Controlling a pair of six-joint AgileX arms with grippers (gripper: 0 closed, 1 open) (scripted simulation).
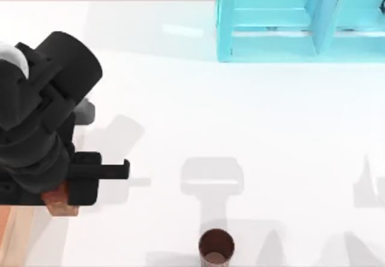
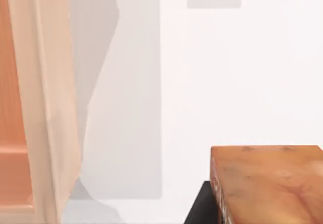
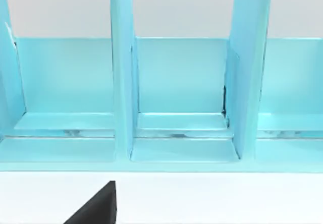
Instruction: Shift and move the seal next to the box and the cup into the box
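Clamped in the left gripper, the seal hangs at the table's near left, just beside the box. Released askew, it could topple onto the box wall. The cup waits near centre.

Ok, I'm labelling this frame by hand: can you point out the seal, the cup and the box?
seal [image 2: 267, 183]: left wrist view, on its broad reddish-brown face.
cup [image 1: 215, 246]: top view, on its dark inside, near the table's front edge.
box [image 2: 50, 98]: left wrist view, on its raised light-wood side wall.
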